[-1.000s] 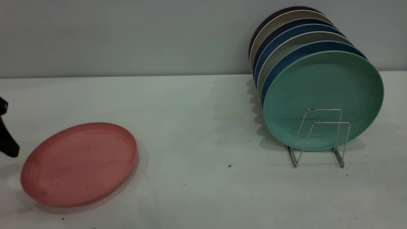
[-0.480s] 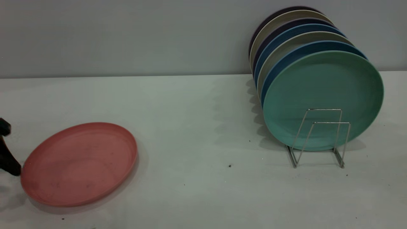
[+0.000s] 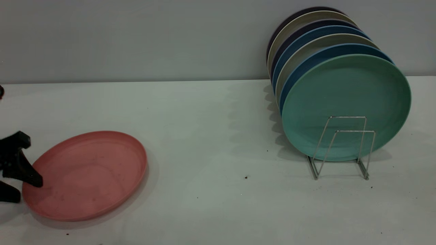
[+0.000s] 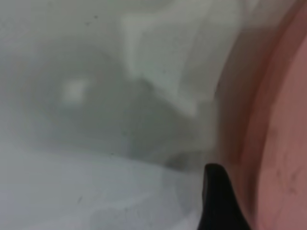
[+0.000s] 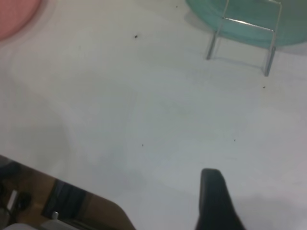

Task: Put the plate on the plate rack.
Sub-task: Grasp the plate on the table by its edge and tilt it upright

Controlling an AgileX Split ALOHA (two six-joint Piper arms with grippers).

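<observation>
Salmon-pink plate (image 3: 85,175) is lying flat on the counter (image 3: 211,136) at the exterior view's left, face up, rim pointing at the ceiling. It's round, so no real long axis; it only looks like a wide oval from this camera angle. There are some faint dark smudges on its inner surface.

Left claw (image 3: 21,188) is right at the plate's left edge. It's spread, with one black finger over the rim and its tip down on the inside of the plate, and the other finger low on the counter just outside the rim. So the rim sits between the two fingers, but they aren't pinched on it. The left wrist view shows one dark fingertip (image 4: 218,199) right next to the pink rim.

Plate rack (image 3: 342,146) is way over on the right, well apart from the pink plate. It's thin silver wire, with two upright loops bare at the front. A teal-green plate (image 3: 344,92) stands on edge right behind those loops, with a row of blue and beige plates (image 3: 306,37) stacked upright behind it.

Right claw (image 5: 218,201) only shows as one dark finger in its own wrist view, over bare counter near the rack. Can't tell if it's spread or pressed together.
</observation>
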